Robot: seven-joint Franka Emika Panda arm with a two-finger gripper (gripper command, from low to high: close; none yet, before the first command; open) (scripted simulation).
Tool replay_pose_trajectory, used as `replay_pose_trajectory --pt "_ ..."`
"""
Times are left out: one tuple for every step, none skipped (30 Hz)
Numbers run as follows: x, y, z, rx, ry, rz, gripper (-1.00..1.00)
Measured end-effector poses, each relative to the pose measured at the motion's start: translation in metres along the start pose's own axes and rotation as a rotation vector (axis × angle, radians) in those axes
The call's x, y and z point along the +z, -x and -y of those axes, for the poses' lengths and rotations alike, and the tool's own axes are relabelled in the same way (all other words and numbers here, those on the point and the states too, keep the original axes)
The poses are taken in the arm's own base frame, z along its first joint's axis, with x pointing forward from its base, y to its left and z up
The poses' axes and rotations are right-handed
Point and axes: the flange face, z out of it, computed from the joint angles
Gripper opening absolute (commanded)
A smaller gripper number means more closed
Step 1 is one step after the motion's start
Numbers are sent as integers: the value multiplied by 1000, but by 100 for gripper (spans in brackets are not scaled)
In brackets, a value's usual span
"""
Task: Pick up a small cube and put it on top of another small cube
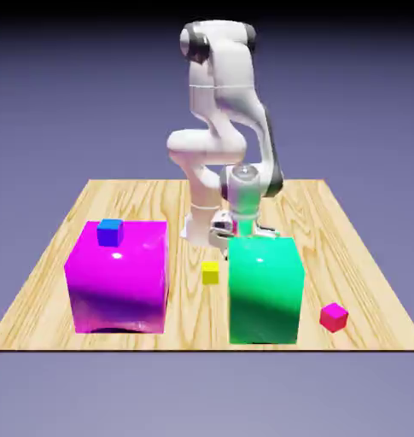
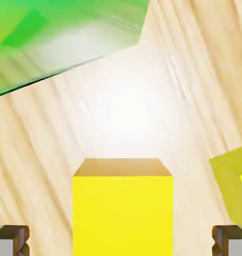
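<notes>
Exterior view: table [image 1: 189,316] viewed from above, arm [image 1: 218,111] at twelve o'clock. Hand view: table faced downward, close; green block [image 1: 265,294] shared.

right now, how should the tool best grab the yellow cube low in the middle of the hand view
Likely best from straight above, closing on the two opposite side faces of the yellow cube that face the fingertips. Its visible edges run square to the open tool, with a gap on either side, so flat faces should meet the tips without a turn.
</notes>
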Motion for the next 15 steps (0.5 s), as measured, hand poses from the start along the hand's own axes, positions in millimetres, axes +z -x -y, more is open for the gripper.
replay_pose_trajectory --pt "7 -1 0 3 0 0 0" --pt "14 0 0 1 0 1 0" --pt "22 0 -1 1 0 2 0" --pt "30 0 -2 0 0 4 0" --pt "37 0 -4 0 0 6 0" --pt "38 0 -4 0 0 6 -100" --pt "38 0 -4 0 0 6 -100" --pt "38 0 -4 0 0 6 -100" --pt "30 0 -2 0 -1 4 -100" --pt "23 0 -1 1 -1 2 -100" --pt "15 0 0 1 -1 1 -100" --pt "8 0 0 1 -1 0 -100" --pt "1 2 0 -5 0 0 -100" --pt "-6 0 0 0 0 0 -100" --pt "-13 0 -1 -1 0 1 -100"
